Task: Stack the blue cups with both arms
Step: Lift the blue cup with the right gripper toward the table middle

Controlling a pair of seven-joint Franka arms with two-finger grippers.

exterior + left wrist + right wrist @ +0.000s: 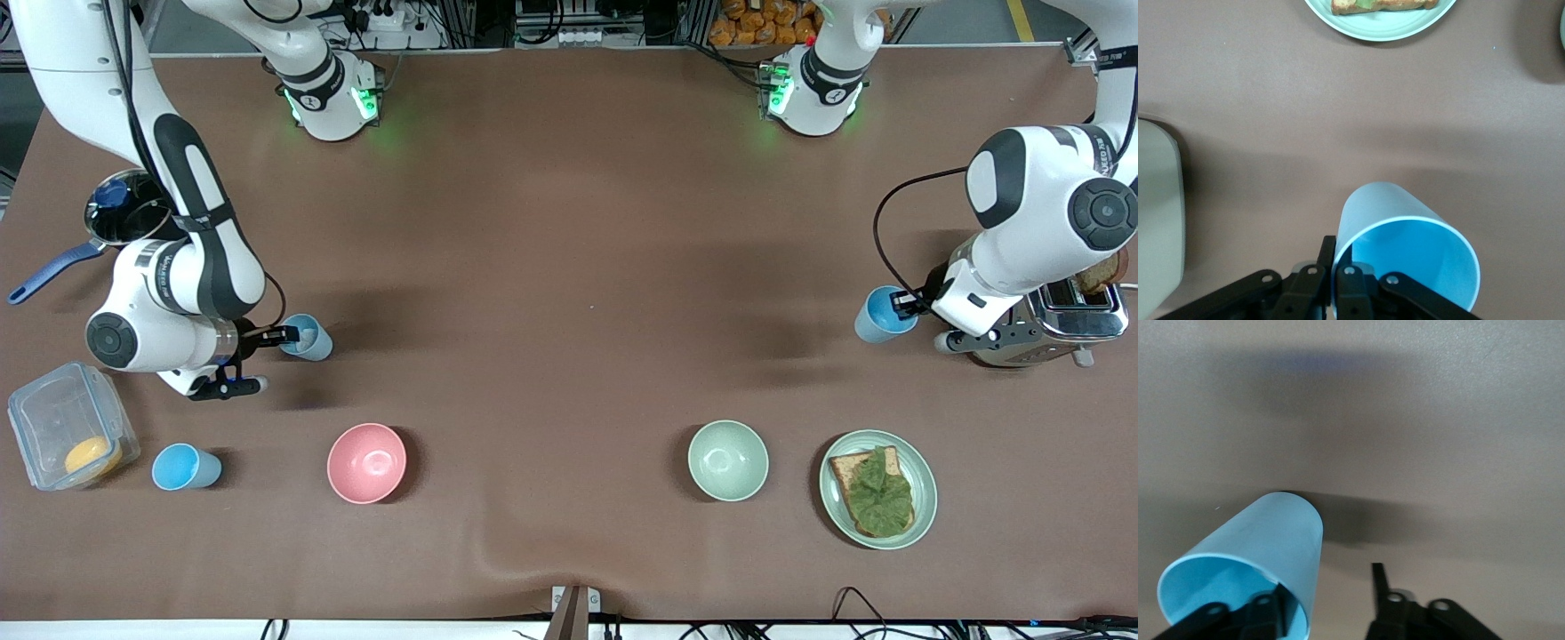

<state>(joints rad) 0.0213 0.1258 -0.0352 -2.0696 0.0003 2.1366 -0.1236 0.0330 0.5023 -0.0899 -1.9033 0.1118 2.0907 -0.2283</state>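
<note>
The left gripper (905, 304) is clenched on the rim of a sky blue cup (882, 315), just beside the toaster (1049, 324) at the left arm's end of the table. The left wrist view shows what the front view hides: one finger (1350, 288) presses inside the rim and the other (1326, 257) outside, so the wall of the cup (1405, 250) is pinched between them. Near this gripper, toward the front camera, is a green plate (925, 484) with toast and a leaf.

The right gripper (283, 336) is at a paler blue cup (308, 338) at the right arm's end of the table. In the right wrist view one finger (1265, 613) reaches inside the cup (1258, 560) while the other finger (1379, 583) stands apart from the cup wall, so the jaws are not yet shut on it and the cup is not grasped.

Only the front view shows a third blue cup (185, 468), which lies on the table nearer to the front camera than the right gripper, between a clear container (62, 427) and a pink bowl (366, 462). A pale green bowl (727, 460) sits near the plate.
</note>
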